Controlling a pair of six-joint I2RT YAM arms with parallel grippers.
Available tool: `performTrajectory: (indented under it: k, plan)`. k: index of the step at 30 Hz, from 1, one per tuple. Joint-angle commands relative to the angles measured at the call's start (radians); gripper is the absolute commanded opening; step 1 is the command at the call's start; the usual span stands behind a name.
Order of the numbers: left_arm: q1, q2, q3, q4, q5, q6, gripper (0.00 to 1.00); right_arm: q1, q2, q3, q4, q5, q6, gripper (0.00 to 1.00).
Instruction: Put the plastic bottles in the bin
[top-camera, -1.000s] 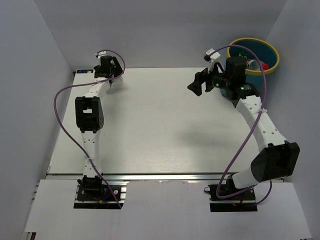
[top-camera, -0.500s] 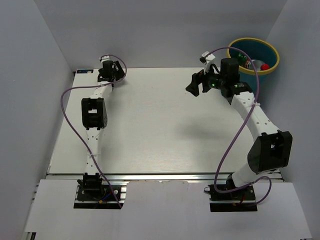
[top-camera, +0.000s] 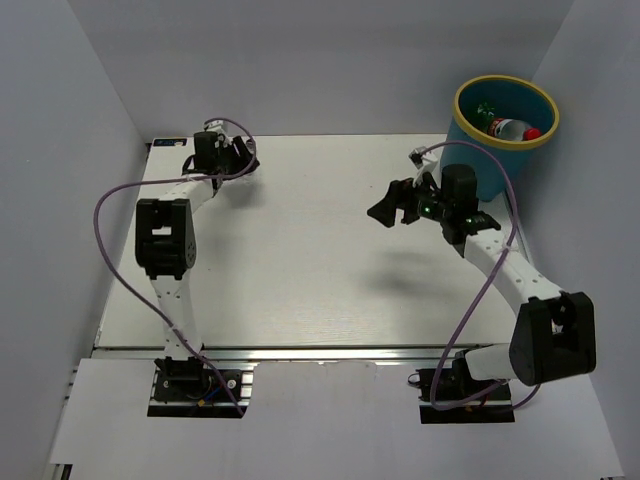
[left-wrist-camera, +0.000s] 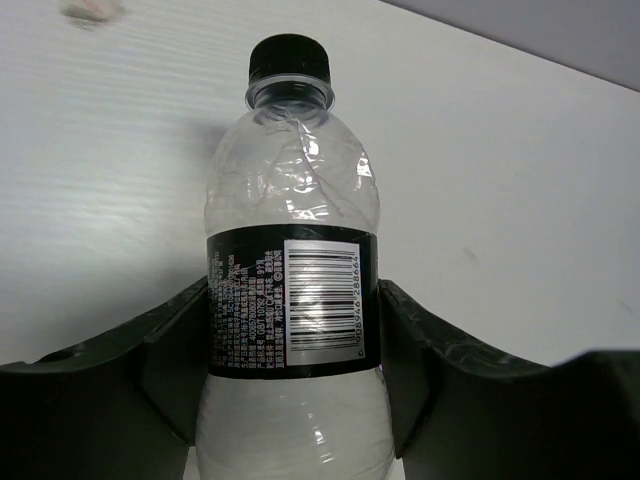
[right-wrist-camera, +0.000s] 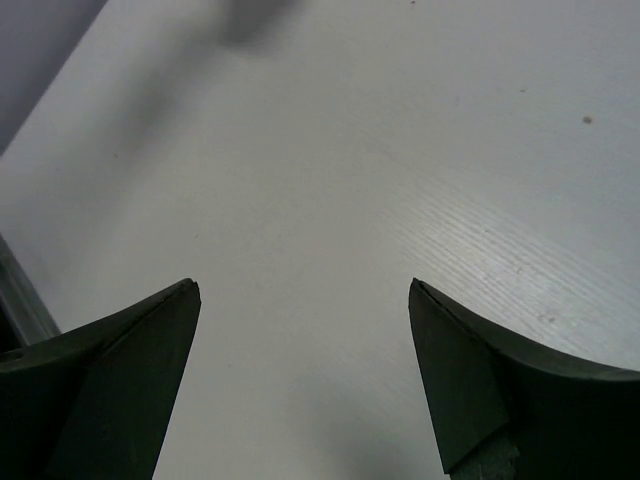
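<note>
My right gripper (right-wrist-camera: 304, 287) has pulled back from the bin (top-camera: 457, 105), open and empty. My left gripper (left-wrist-camera: 292, 305), well apart from it, now clamps the dark-capped bottle (left-wrist-camera: 291, 190), likely next in.

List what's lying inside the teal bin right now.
Inside the bin, a clear red-capped bottle and a green bottle show. Its near wall covers part of the floor, so more bottles may be hidden.

Grips clear bottle (left-wrist-camera: 290, 200) with left gripper (left-wrist-camera: 292, 300) at black barcode label (left-wrist-camera: 250, 315), fingers (left-wrist-camera: 150, 370) pressed to both sides. Holds black cap (left-wrist-camera: 289, 58) pointing away from camera. Shows white table (left-wrist-camera: 520, 220) behind.
</note>
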Motion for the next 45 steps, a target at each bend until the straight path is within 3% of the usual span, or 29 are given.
performTrajectory:
  k: [1, 2, 6, 9, 13, 16, 22, 29, 35, 37, 38, 39, 40, 42, 43, 45]
  plan:
    - [-0.047, -0.326, -0.226, 0.23, 0.3, -0.003, 0.11, 0.024, -0.095, -0.096, 0.269, 0.017, 0.24, 0.89]
    - [-0.084, -0.379, -0.356, 0.282, 0.316, 0.004, 0.11, 0.027, -0.118, -0.168, 0.374, 0.024, 0.321, 0.89]
    - [-0.228, -0.64, -0.641, 0.31, 0.243, 0.036, 0.11, 0.041, -0.163, -0.326, 0.666, 0.019, 0.511, 0.89]
    - [-0.383, -0.836, -0.875, 0.462, 0.184, 0.048, 0.15, 0.061, -0.19, -0.389, 0.834, 0.004, 0.599, 0.89]
    - [-0.516, -0.946, -0.98, 0.536, 0.215, 0.028, 0.13, 0.119, -0.224, -0.446, 0.979, 0.034, 0.671, 0.89]
    - [-0.579, -0.966, -1.003, 0.547, 0.241, 0.017, 0.1, 0.136, -0.245, -0.501, 1.068, 0.103, 0.729, 0.89]
    - [-0.654, -0.952, -0.979, 0.56, 0.235, 0.022, 0.1, 0.168, -0.253, -0.532, 1.078, 0.12, 0.769, 0.89]
    - [-0.698, -0.936, -0.949, 0.563, 0.23, 0.037, 0.06, 0.219, -0.22, -0.485, 0.951, 0.194, 0.714, 0.89]
    - [-0.728, -0.93, -0.96, 0.573, 0.244, 0.034, 0.07, 0.24, -0.148, -0.459, 0.966, 0.214, 0.734, 0.89]
    - [-0.731, -0.927, -0.954, 0.568, 0.243, 0.04, 0.12, 0.248, -0.132, -0.452, 1.007, 0.206, 0.736, 0.8]
    - [-0.733, -0.927, -0.954, 0.57, 0.241, 0.04, 0.19, 0.248, -0.121, -0.455, 1.028, 0.203, 0.736, 0.77]
    - [-0.733, -0.927, -0.954, 0.568, 0.239, 0.04, 0.48, 0.248, -0.118, -0.463, 1.071, 0.197, 0.737, 0.72]
    - [-0.733, -0.929, -0.954, 0.565, 0.238, 0.045, 0.58, 0.248, -0.117, -0.466, 1.082, 0.199, 0.74, 0.6]
    - [-0.733, -0.936, -0.963, 0.559, 0.233, 0.05, 0.68, 0.248, -0.12, -0.472, 1.081, 0.22, 0.742, 0.41]
    - [-0.734, -0.941, -0.966, 0.556, 0.23, 0.05, 0.76, 0.248, -0.123, -0.475, 1.081, 0.229, 0.742, 0.36]
    - [-0.733, -0.956, -0.969, 0.536, 0.21, 0.062, 0.81, 0.248, -0.124, -0.477, 1.075, 0.258, 0.745, 0.27]
